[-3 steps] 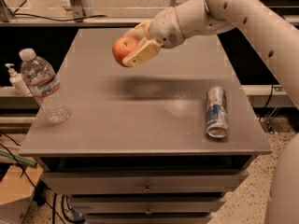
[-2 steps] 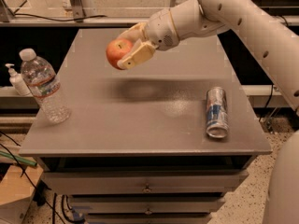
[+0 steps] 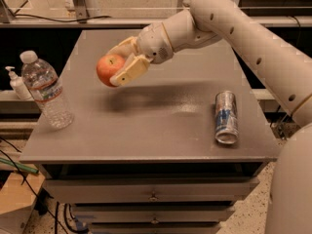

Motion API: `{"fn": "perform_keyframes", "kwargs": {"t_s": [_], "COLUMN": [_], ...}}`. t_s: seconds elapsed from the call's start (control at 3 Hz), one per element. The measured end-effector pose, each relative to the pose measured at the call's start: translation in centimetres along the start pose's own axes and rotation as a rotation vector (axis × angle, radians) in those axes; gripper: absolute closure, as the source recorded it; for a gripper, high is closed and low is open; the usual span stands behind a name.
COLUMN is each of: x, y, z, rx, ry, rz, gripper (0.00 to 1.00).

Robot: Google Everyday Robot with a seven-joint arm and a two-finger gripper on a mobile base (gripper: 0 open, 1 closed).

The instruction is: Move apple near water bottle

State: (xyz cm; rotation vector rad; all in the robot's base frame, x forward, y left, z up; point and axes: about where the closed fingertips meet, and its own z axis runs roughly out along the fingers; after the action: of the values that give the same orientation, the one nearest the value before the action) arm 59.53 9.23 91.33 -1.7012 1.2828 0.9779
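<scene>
The hand (image 3: 116,65) holds the apple (image 3: 106,68) above the grey cabinet top (image 3: 161,126).

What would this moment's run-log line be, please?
tool: shut on apple, above table left-centre | water bottle: upright, left edge | can: lying, right

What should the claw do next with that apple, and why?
Probably glide across and down toward the water bottle: the claw holds the apple in the air above the table, well apart from the bottle standing near the table's edge.
</scene>
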Motion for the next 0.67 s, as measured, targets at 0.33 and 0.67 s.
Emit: {"fn": "perform_keyframes", "kwargs": {"t_s": [0.33, 0.67], "x": [0.7, 1.6], "y": [1.7, 3.3], "z": [2.2, 4.1], "rx": [-0.073, -0.128], "ry": [-0.02, -0.051], "rz": [0.026, 0.065], "gripper": [0.82, 0.6]}}
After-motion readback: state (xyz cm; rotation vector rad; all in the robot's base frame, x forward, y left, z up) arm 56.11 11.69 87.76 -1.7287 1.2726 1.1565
